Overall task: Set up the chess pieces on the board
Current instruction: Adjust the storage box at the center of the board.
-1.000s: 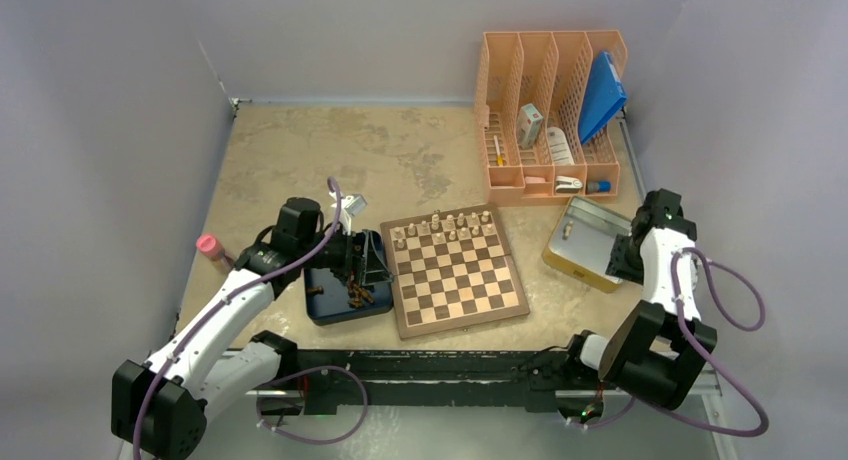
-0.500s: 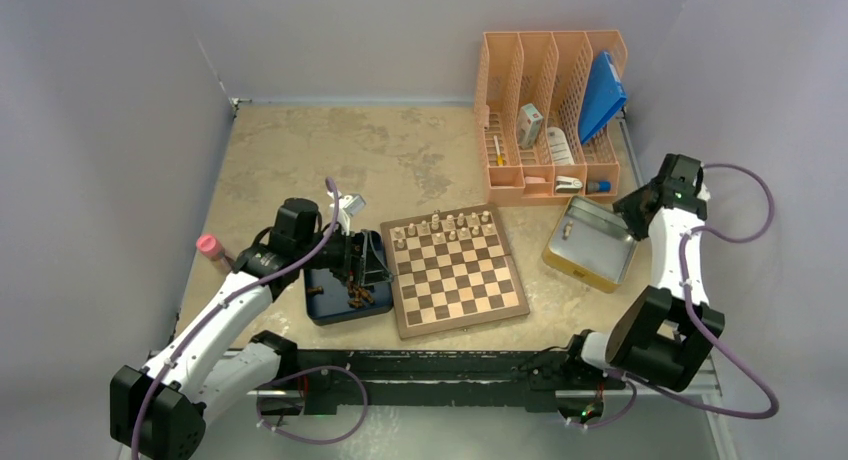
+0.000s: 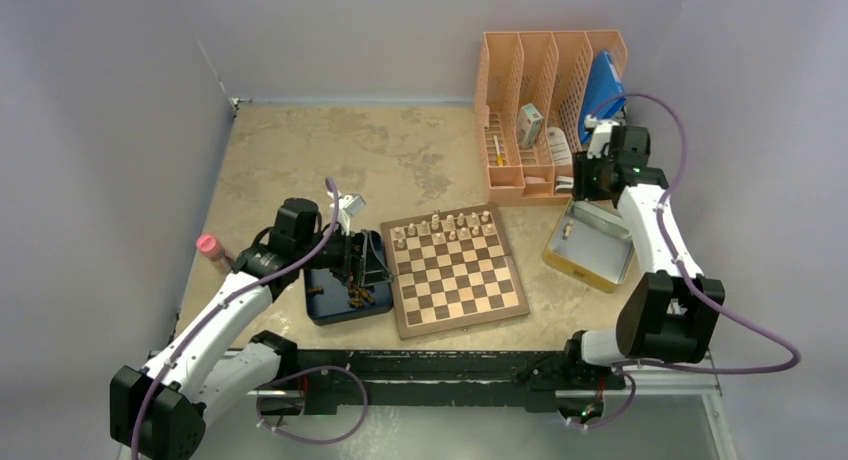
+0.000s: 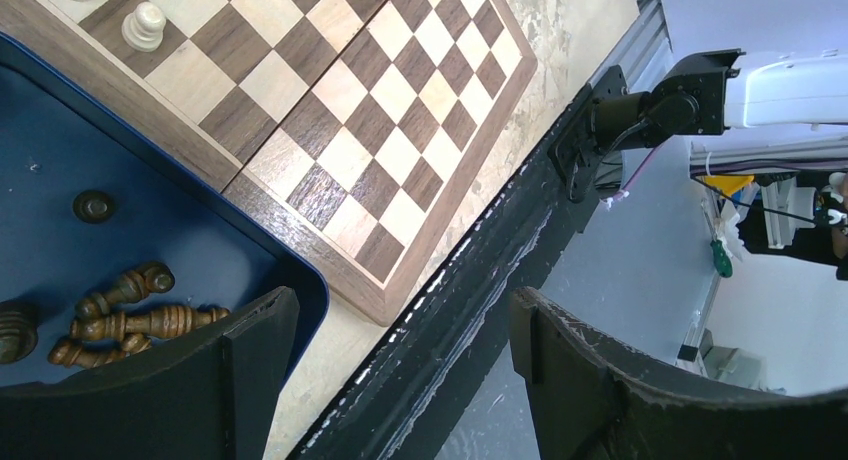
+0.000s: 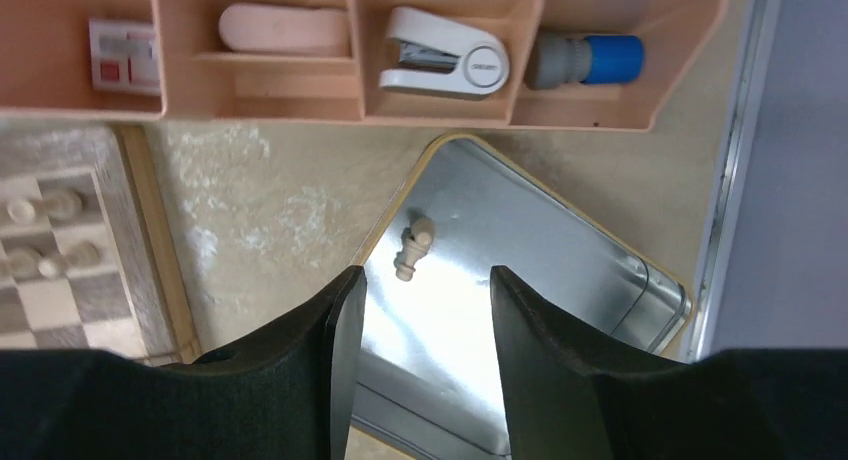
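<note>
The board (image 3: pixel 458 272) lies in the middle of the table, with pale chess pieces (image 3: pixel 445 225) standing on its two far rows. Several dark chess pieces (image 4: pixel 130 320) lie in the dark blue tray (image 3: pixel 335 305) left of the board (image 4: pixel 380 130). My left gripper (image 3: pixel 368 265) hangs open over that tray's right edge, with nothing between its fingers (image 4: pixel 255 355). One pale piece (image 5: pixel 412 248) lies on its side in the metal tray (image 5: pixel 540 270) with the yellow rim (image 3: pixel 575 265). My right gripper (image 5: pixel 425 295) hovers open above this piece, holding nothing.
An orange desk organizer (image 3: pixel 550 90) stands behind the metal tray, holding a white stapler (image 5: pixel 445 65) and a blue-capped item (image 5: pixel 590 60). A pink-capped object (image 3: pixel 210 247) sits at the table's left edge. A black rail (image 4: pixel 500 280) runs along the near edge.
My right arm has swung from the metal tray's right side up and over to its far side by the organizer, and its jaws have widened slightly. The left arm has not moved.
</note>
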`<act>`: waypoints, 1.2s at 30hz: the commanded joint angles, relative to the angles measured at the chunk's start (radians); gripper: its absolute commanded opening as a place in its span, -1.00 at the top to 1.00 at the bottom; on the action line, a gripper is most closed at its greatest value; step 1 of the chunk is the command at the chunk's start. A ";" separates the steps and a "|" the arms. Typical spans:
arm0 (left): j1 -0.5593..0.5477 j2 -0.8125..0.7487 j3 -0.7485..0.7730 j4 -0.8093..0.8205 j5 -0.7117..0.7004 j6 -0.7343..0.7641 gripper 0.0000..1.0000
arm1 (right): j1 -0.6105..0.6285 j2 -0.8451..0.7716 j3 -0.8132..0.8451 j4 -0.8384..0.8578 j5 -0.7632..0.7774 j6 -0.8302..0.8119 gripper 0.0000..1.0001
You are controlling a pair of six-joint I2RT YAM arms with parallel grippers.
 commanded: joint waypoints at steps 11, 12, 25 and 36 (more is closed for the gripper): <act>-0.006 -0.034 0.029 0.040 0.023 0.006 -0.54 | 0.218 -0.173 -0.220 -0.034 -0.062 -0.357 0.03; -0.006 -0.039 0.028 0.039 0.025 0.006 -0.54 | 0.230 -0.191 -0.231 -0.043 -0.077 -0.377 0.03; -0.013 -0.045 0.026 0.037 0.025 0.005 -0.54 | 0.292 -0.308 -0.354 -0.104 0.061 -0.518 0.00; -0.018 -0.001 0.019 0.053 0.049 0.005 -0.53 | 0.294 -0.261 -0.433 -0.080 0.097 -0.540 -0.01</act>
